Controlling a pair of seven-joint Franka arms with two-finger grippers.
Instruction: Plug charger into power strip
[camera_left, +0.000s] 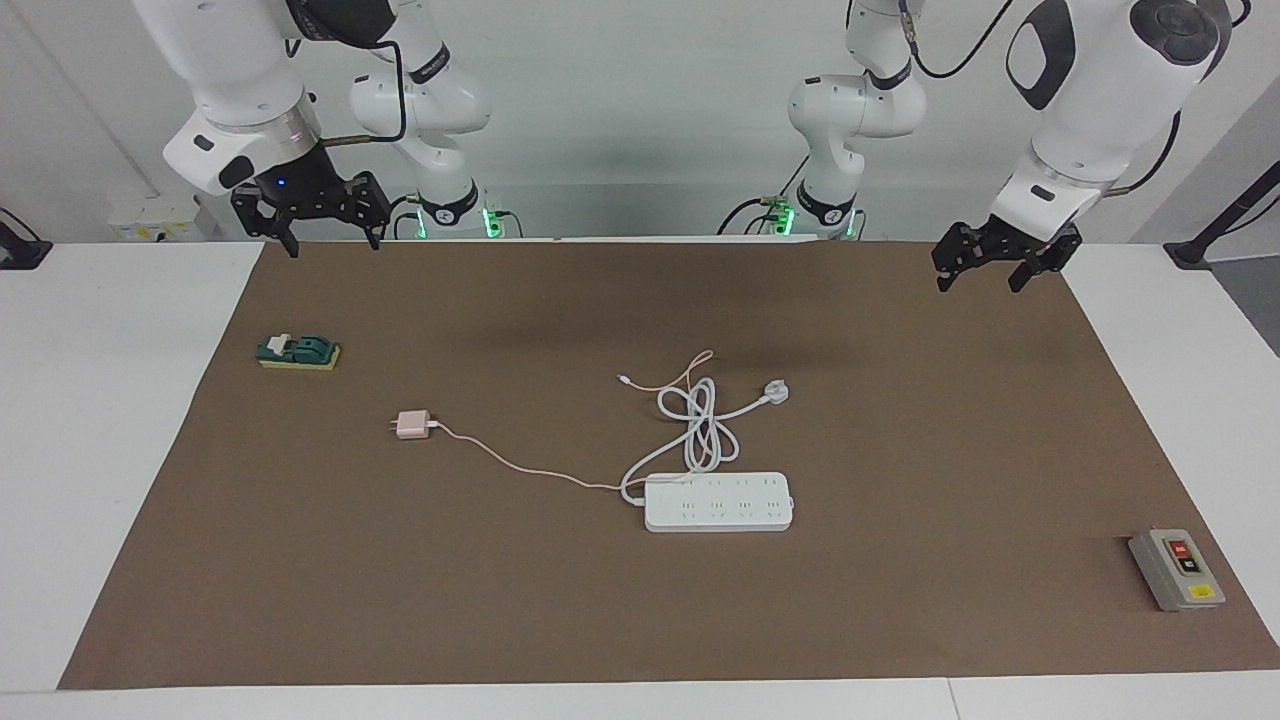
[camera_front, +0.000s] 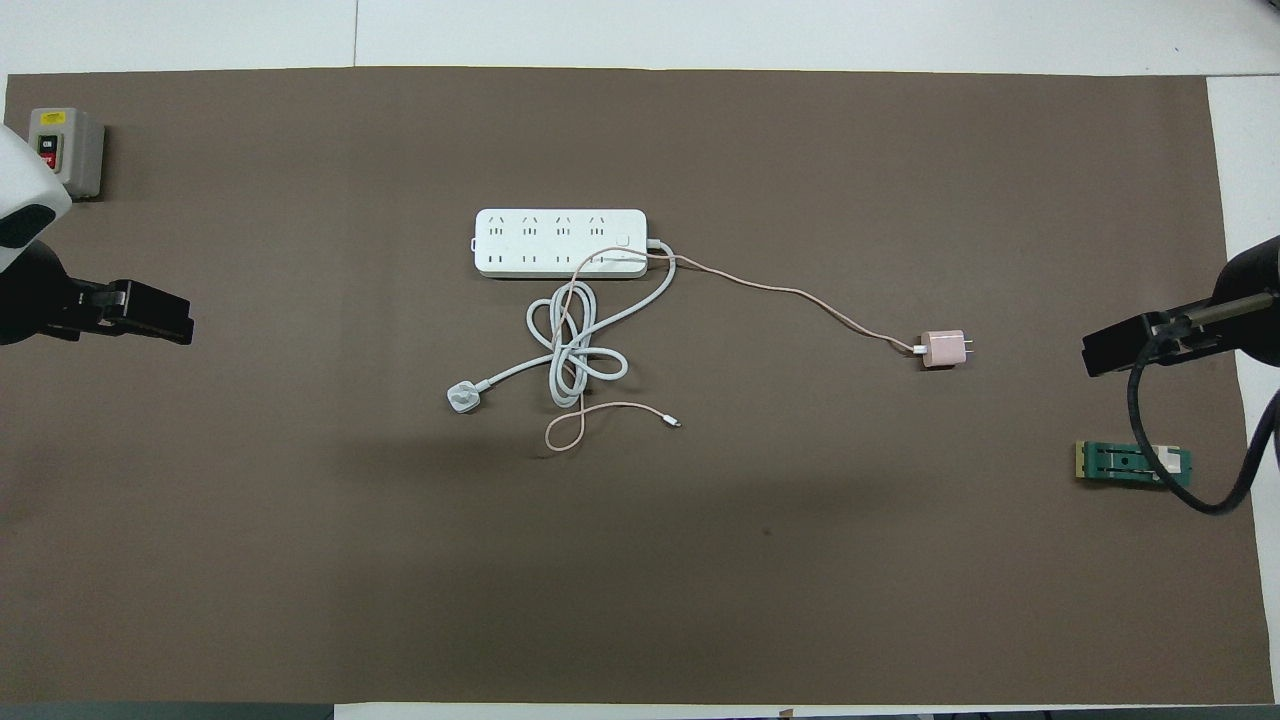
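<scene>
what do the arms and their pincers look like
Both arms have glossy white rounded shells with black joint bands and green lights at the bases. The left pincer and right pincer are black and angular, each with two short fingers. A small blue light glows above the right one. Black cables loop along both arms.

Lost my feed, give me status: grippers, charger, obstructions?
Left gripper and right gripper open, raised, empty. Charger unplugged, apart from power strip. Pink cable crosses strip's corner.
</scene>
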